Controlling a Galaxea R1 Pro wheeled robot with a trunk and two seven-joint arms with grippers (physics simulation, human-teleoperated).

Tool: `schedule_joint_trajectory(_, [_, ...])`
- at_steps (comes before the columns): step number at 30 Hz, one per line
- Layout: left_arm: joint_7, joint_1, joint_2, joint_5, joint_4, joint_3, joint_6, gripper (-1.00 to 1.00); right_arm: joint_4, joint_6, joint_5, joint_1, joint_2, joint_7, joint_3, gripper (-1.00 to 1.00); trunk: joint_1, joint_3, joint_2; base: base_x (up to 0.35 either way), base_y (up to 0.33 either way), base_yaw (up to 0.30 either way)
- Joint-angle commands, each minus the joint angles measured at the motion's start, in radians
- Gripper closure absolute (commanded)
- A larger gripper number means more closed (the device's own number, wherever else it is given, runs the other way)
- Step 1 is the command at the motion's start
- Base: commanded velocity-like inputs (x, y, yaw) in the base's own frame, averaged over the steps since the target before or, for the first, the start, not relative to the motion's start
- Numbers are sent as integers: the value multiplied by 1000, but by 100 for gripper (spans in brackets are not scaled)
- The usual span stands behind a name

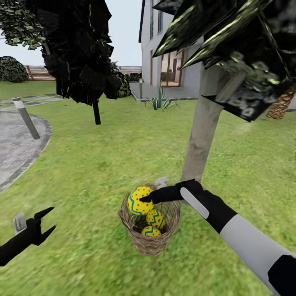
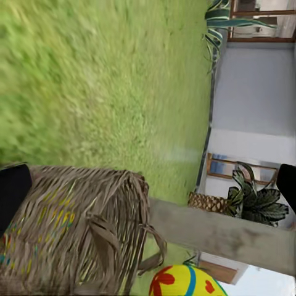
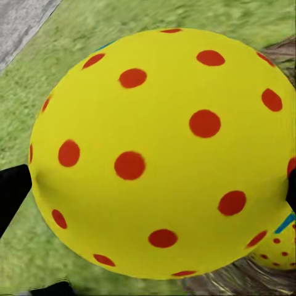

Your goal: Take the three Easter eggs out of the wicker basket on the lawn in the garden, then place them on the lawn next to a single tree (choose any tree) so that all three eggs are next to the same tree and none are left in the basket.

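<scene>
The wicker basket stands on the lawn just in front of the pale-trunked tree. Two Easter eggs lie inside it. The third egg sits higher, at the basket's rim, with my right gripper shut on it. In the right wrist view this egg spans the gap between the black fingers. My left gripper hangs open to the left of the basket, holding nothing. The left wrist view looks sideways at the basket, the trunk and the raised egg.
A thin black-trunked dark tree stands further back on the left. A grey paved patio with a bollard lies at the far left. Behind are a white house, a spiky plant and a scaly palm trunk.
</scene>
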Motion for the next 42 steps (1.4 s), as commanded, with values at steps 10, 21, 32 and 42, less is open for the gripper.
schedule_joint_trajectory(10, [-4,-1,0,-7,1,2,4,-100,9,1,4,60,-6,125,-199,100,-39,36,70,-143,0,-180])
schedule_joint_trajectory(21, [-4,-1,3,-4,67,5,4,-100,49,0,4,61,-21,130,-203,100,-81,78,147,0,0,-271])
schedule_joint_trajectory(32, [-6,-1,0,-1,70,4,4,-100,130,-23,6,61,-53,127,-305,100,-81,86,147,0,0,-272])
schedule_joint_trajectory(42, [-7,-1,-10,-2,59,-62,-2,-100,203,-102,16,61,-68,117,-349,100,-81,93,147,0,-8,-272])
